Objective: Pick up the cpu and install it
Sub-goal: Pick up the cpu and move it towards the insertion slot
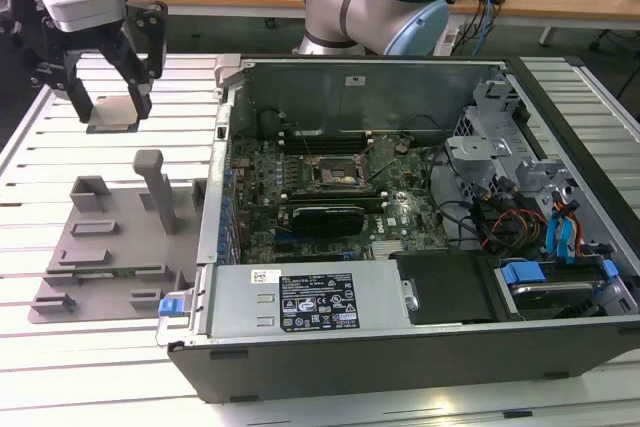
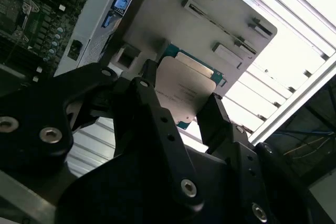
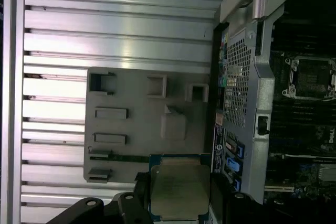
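Over the grey fixture plate (image 1: 110, 242), beside the computer case (image 1: 400, 347), the gripper (image 1: 112, 107) is clamping the cpu (image 3: 178, 190) between closed fingers. Pickup is appearing complete. The socket (image 1: 335, 175) is sitting well apart, so installation is judged not yet done.

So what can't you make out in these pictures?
- cpu underside: faces away in both wrist views.
- cpu side edges: covered by the gripper's fingers, second wrist view.
- Socket pins: too small, exterior view.
- Arm base: behind the case, exterior view.
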`<state>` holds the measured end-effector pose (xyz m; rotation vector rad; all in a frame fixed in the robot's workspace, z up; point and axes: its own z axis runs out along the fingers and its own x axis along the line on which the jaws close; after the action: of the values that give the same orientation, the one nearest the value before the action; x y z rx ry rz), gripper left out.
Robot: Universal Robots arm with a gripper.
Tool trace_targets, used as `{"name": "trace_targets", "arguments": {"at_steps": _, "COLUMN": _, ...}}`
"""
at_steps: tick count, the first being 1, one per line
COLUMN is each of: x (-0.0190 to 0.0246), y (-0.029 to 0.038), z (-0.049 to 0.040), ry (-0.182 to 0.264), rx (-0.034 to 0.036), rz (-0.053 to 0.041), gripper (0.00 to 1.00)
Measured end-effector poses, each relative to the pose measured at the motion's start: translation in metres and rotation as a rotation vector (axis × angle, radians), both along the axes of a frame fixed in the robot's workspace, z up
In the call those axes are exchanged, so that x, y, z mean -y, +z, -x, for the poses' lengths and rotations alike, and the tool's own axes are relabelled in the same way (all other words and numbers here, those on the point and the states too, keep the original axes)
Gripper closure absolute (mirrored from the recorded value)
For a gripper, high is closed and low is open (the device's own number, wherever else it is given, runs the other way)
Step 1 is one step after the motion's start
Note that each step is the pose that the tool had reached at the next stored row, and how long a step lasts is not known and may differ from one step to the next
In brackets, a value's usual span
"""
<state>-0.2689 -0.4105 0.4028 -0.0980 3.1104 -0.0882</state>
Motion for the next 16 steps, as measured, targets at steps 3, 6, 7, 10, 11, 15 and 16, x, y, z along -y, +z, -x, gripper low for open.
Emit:
{"name": "trace_targets", "arguments": {"at_steps": 3, "x": 0.0, "y": 0.0, "z": -0.01, "ry": 0.0, "rx": 0.0001, "rz": 0.0028, "gripper": 0.45}}
{"name": "trace_targets", "arguments": {"at_steps": 6, "x": 0.0, "y": 0.0, "z": -0.018, "ry": 0.0, "rx": 0.0001, "rz": 0.0055, "gripper": 0.45}}
{"name": "trace_targets", "arguments": {"at_steps": 7, "x": 0.0, "y": 0.0, "z": -0.0212, "ry": 0.0, "rx": 0.0, "rz": 0.0067, "gripper": 0.45}}
{"name": "trace_targets", "arguments": {"at_steps": 10, "x": 0.0, "y": -0.0001, "z": -0.0311, "ry": 0.0, "rx": 0.0001, "rz": 0.0101, "gripper": 0.45}}
{"name": "trace_targets", "arguments": {"at_steps": 11, "x": 0.0, "y": 0.0, "z": -0.0338, "ry": 0.0, "rx": 0.0, "rz": 0.0112, "gripper": 0.45}}
{"name": "trace_targets", "arguments": {"at_steps": 15, "x": 0.0, "y": 0.0, "z": -0.0418, "ry": 0.0, "rx": 0.0, "rz": 0.0143, "gripper": 0.45}}
{"name": "trace_targets", "arguments": {"at_steps": 16, "x": 0.0, "y": 0.0, "z": -0.0437, "ry": 0.0, "rx": 0.0, "rz": 0.0151, "gripper": 0.45}}
